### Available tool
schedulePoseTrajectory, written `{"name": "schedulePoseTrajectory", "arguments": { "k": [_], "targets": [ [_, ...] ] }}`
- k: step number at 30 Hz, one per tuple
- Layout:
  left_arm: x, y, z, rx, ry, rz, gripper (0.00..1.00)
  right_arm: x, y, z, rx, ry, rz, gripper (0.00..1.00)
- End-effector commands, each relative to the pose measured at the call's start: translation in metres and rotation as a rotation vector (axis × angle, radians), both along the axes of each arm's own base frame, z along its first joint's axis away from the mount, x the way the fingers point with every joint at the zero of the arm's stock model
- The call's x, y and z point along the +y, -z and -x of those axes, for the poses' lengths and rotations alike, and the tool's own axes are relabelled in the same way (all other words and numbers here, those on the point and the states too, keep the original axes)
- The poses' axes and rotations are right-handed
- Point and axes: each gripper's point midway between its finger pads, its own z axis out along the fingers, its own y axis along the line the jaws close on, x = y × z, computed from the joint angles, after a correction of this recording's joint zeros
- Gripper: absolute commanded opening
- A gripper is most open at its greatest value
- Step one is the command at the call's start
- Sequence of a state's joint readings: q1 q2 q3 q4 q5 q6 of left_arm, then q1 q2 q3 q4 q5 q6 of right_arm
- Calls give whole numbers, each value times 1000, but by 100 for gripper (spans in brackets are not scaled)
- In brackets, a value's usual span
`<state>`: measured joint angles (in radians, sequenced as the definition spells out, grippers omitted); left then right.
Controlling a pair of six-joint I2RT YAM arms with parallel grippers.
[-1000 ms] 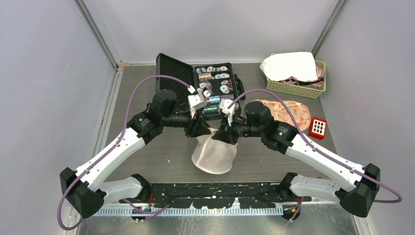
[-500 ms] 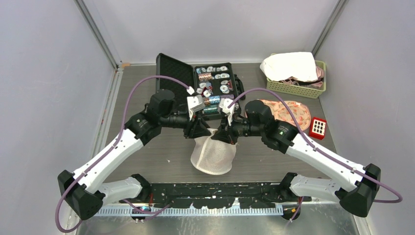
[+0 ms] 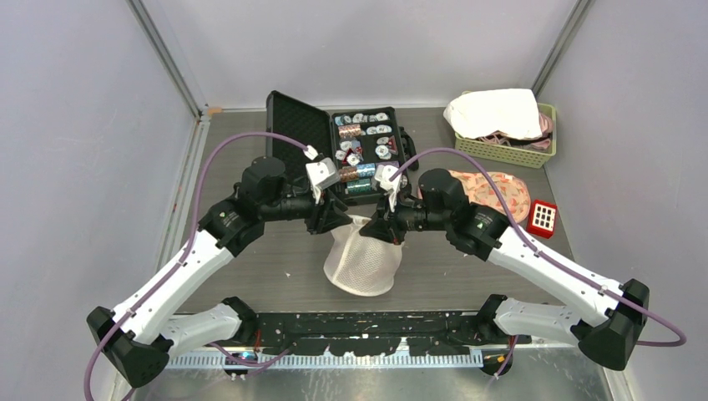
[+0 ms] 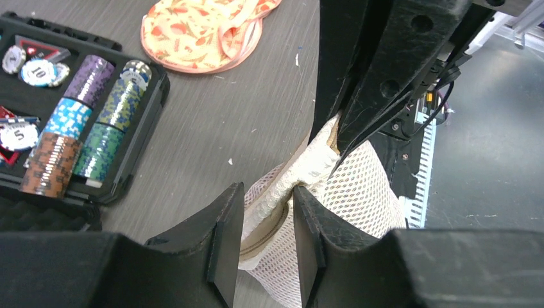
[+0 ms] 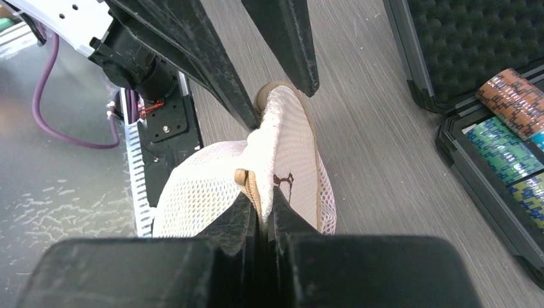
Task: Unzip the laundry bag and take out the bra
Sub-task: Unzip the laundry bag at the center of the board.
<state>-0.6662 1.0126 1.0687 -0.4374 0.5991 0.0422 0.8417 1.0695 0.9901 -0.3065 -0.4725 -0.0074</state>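
Laundry bag (image 3: 361, 266), white mesh, hung between both grippers over the table (image 3: 250, 267), towards its near edge; whether its lower end rested on the surface I could not tell. Left gripper (image 4: 266, 215): fingers part open around the thick top seam, fabric loose in the gap. Right gripper (image 5: 263, 208): fingers pressed almost together on the same seam, just beside a small dark tab (image 5: 283, 179) that I took for the zipper pull. The two grippers stood tip to tip, nearly touching. A tan band (image 4: 263, 234) showed at the mouth of the mesh; I could not tell whether it was the bra or the bag's own edging. The poker-chip case (image 3: 359, 154) lay behind the bag.

I judged the step in hand to be opening the zip. To do it well, I would use the right grip as a fixed anchor, hold the seam taut, and draw the pull slowly along the line of the teeth, not away from the bag. That way the mesh should neither bunch under the slider nor slip from the anchoring fingers.
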Motion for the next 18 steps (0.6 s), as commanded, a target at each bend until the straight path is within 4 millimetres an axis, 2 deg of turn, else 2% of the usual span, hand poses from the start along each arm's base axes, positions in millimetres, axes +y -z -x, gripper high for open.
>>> {"name": "schedulePoseTrajectory", "arguments": {
  "k": [1, 7, 14, 18],
  "targets": [
    [-1, -2, -12, -8, -61, 21, 36, 11, -39, -5, -33, -1, -109, 1],
    [1, 0, -30, 12, -173, 38, 35, 15, -46, -3, -19, -14, -134, 1],
    [-16, 1, -22, 70, -91, 99, 36, 25, -49, -6, -10, -31, -154, 1],
    [-30, -14, -3, 74, 59, 177, 34, 29, -49, -10, 2, -30, -157, 1]
  ]
}}
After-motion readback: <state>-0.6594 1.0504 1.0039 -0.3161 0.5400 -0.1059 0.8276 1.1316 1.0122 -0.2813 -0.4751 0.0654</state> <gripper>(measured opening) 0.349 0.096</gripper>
